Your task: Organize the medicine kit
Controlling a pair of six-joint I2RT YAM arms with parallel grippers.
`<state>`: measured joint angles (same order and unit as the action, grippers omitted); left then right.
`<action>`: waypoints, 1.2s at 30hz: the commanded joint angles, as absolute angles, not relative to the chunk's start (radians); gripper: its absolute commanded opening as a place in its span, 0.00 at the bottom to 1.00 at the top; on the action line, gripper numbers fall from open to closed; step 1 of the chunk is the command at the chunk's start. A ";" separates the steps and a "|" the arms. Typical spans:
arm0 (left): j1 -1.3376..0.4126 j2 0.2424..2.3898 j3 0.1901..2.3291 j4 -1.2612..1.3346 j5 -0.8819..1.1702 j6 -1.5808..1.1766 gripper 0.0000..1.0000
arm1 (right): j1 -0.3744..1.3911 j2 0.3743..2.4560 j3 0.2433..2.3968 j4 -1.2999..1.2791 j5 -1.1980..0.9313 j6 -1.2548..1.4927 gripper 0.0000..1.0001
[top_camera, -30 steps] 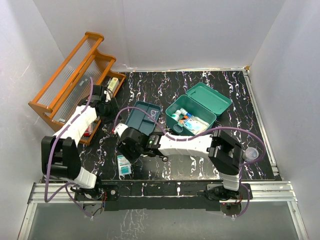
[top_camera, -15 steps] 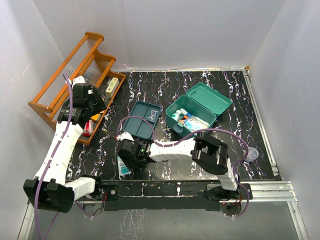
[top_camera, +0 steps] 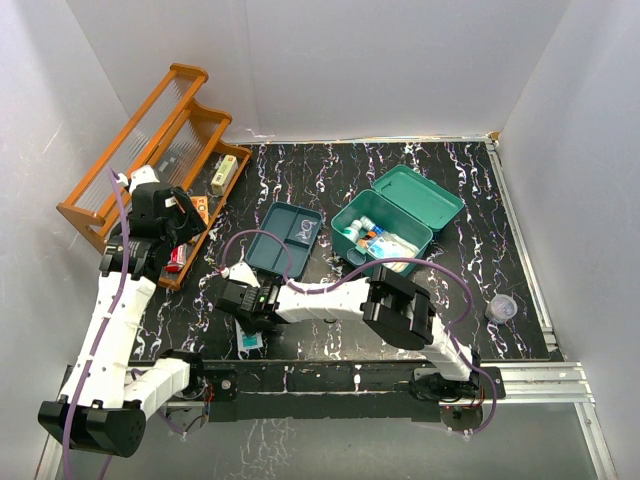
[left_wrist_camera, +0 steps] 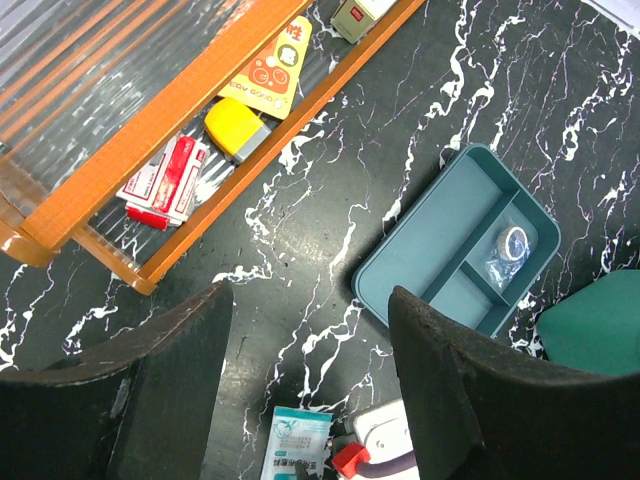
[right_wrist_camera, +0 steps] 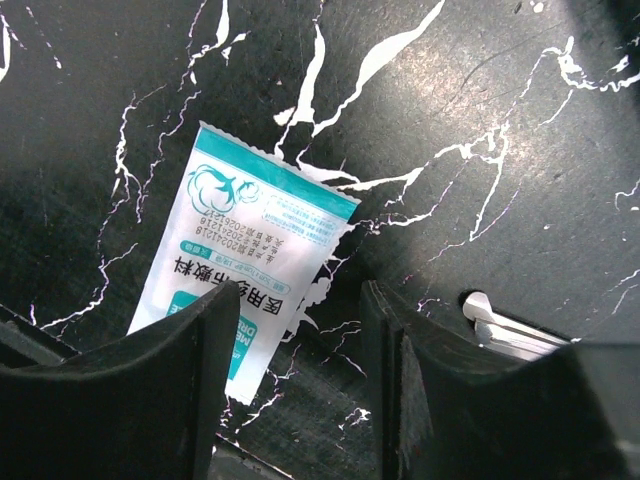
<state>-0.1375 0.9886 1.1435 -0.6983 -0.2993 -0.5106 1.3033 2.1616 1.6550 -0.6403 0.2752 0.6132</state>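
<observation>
Table [top_camera: 330, 165]: smooth, glossy black marble-pattern top. Rack [top_camera: 187, 73]: varnished orange wood, ribbed clear shelves. Medicine kit [top_camera: 420, 195] and tray [left_wrist_camera: 430, 240]: smooth teal plastic. Sachet [right_wrist_camera: 240, 260]: slick printed film. My fingers [right_wrist_camera: 150, 380]: matt black.

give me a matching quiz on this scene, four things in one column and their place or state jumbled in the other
Things:
1. kit
2. tray
3. packet
4. cup

Place or state:
a. alone at the far right
b. lid open, filled
c. flat, white and teal, with print
d. divided, with a small roll in one compartment

Pairs: 1-b, 2-d, 3-c, 4-a
</observation>
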 commanded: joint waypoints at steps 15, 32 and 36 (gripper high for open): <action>-0.133 0.954 1.099 -0.727 -0.319 -0.544 0.64 | 1.309 2.227 1.702 -0.796 0.375 0.668 0.02; -0.133 0.975 1.082 -0.725 -0.296 -0.573 0.64 | 1.262 2.039 1.717 -0.638 0.465 0.648 0.00; -0.133 0.994 1.056 -0.700 -0.289 -0.564 0.64 | 1.227 1.967 1.655 -0.585 0.522 0.670 0.00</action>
<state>-0.1375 0.9794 1.0767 -0.7109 -0.2813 -0.5591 1.2648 2.1063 1.6844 -0.6865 0.4160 0.6552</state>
